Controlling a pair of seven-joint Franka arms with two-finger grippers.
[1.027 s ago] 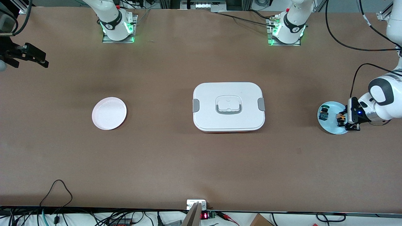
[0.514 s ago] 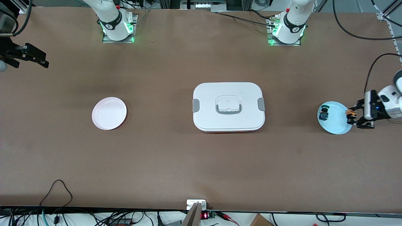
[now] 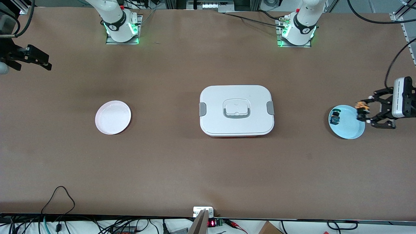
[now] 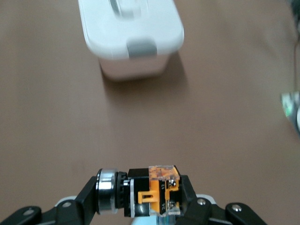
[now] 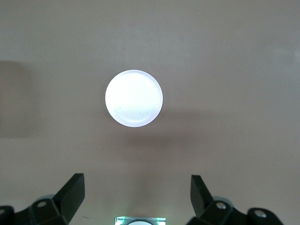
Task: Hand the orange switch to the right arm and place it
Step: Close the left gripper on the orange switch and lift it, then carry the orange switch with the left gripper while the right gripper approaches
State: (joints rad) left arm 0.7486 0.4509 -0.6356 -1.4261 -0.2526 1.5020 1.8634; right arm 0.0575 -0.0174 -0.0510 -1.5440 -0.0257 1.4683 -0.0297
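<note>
My left gripper (image 3: pixel 361 112) is shut on the orange switch (image 3: pixel 360 106), a small black block with orange markings, and holds it in the air over the edge of the light blue plate (image 3: pixel 346 127). In the left wrist view the switch (image 4: pixel 154 193) lies crosswise between the fingers (image 4: pixel 193 199), its round silver-ringed end against one finger. My right gripper (image 3: pixel 48 64) is open and empty, up in the air at the right arm's end of the table. In the right wrist view its fingers (image 5: pixel 74 191) stand wide apart.
A small blue-and-green component (image 3: pixel 334 119) lies on the blue plate. A white lidded box (image 3: pixel 236 110) stands mid-table and also shows in the left wrist view (image 4: pixel 131 33). A pale round plate (image 3: pixel 113 117) lies toward the right arm's end and shows in the right wrist view (image 5: pixel 134 98).
My left gripper has risen off the blue plate with the orange switch in it and drawn back toward the plate's edge. The right arm has barely moved.
</note>
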